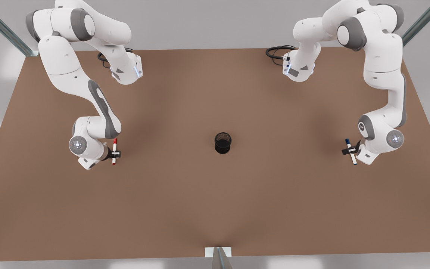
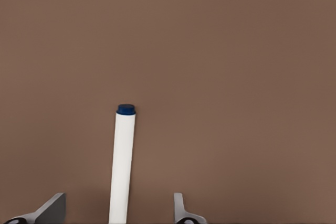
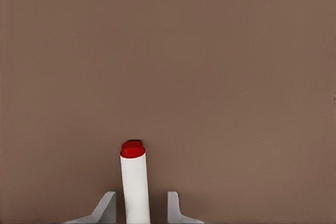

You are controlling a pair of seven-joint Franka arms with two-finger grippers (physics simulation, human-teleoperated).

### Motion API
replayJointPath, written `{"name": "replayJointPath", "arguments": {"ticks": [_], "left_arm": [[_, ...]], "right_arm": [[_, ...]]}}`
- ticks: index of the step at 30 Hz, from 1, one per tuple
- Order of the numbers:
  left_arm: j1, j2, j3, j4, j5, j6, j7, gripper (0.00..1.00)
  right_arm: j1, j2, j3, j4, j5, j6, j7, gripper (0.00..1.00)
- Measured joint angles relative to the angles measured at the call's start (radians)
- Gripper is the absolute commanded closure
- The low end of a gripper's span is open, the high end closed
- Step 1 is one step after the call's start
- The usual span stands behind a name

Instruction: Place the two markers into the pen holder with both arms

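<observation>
The pen holder (image 1: 223,142) stands upright in the middle of the brown table (image 1: 215,209), with neither marker in it. Well off to the front view's left of the pen holder, the right gripper (image 1: 115,153) is open around the white barrel of the red-capped marker (image 1: 114,151); its fingers (image 3: 105,209) flank the barrel. Equally far to the front view's right of the pen holder, the left gripper (image 1: 349,150) is wide open around the blue-capped marker (image 1: 351,151), which lies slightly tilted.
</observation>
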Motion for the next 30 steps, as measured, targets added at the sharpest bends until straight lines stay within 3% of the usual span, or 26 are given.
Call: {"name": "replayJointPath", "arguments": {"ticks": [1,2,17,21,25,30], "left_arm": [[0.001,0.003,0.0,0.0,-0.001,0.006,0.005,0.38],[0.001,0.005,0.0,0.0,-0.003,0.01,0.008,0.49],[0.007,0.009,-0.001,0.002,-0.047,0.032,0.058,0.49],[0.009,0.017,-0.001,0.003,-0.072,0.034,0.067,0.49],[0.01,0.018,-0.001,0.005,-0.079,0.034,0.073,0.59],[0.009,0.018,-0.001,0.008,-0.084,0.034,0.081,0.61]], "right_arm": [[0.001,0.0,0.0,0.002,0.0,0.001,-0.001,0.6],[0.001,0.001,0.0,0.003,0.0,0.001,-0.002,0.62],[0.001,0.017,0.001,0.014,0.001,0.001,-0.014,0.63],[0.002,0.017,0.001,0.015,0.001,0.0,-0.017,0.7],[0.001,0.02,0.001,0.016,0.009,0.0,-0.027,0.71],[0.001,0.012,0.003,0.024,0.007,-0.01,-0.034,0.71]]}}
